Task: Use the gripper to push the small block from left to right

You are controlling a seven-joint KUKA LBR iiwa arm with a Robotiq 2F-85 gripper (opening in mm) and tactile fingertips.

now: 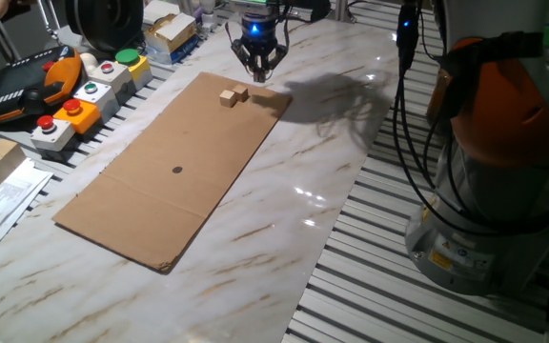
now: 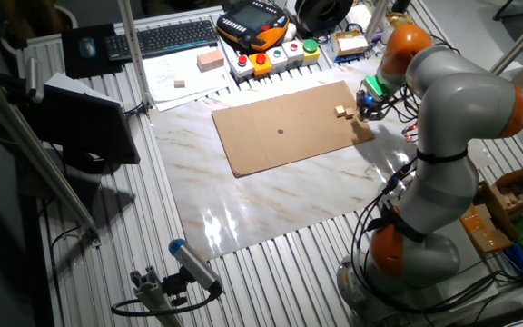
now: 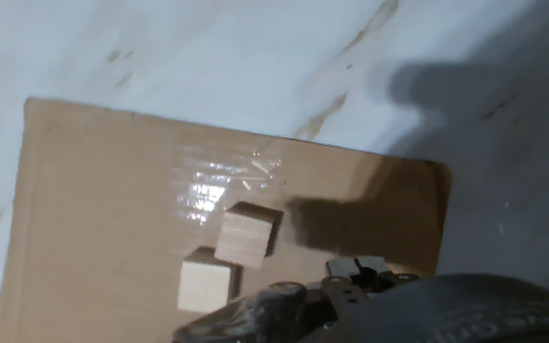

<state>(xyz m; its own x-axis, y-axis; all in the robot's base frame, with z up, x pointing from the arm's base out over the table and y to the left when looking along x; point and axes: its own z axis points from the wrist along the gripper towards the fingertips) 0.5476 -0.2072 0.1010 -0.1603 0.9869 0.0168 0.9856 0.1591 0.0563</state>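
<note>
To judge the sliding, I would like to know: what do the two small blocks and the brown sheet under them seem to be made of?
The two small blocks look like pale unfinished wood: matte, light tan faces. The brown sheet looks like plain cardboard: flat, dull brown, with a fold line across it.

Matt cardboard sheet (image 1: 179, 162) on glossy marble-look table (image 1: 294, 219); wooden blocks (image 1: 233, 95) (pale, unvarnished).

Gripper (image 1: 259, 67) jaws: small and dark in both fixed views, but closed.
Gripper in hand view: only a blurred dark mass at 6 o'clock, cut by the bottom edge; fingertips unseen.
Two blocks (image 3: 246, 233): soft-focus; contact between them unclear.
Cardboard sheet (image 3: 93, 210): cut off at 7 o'clock.
</note>
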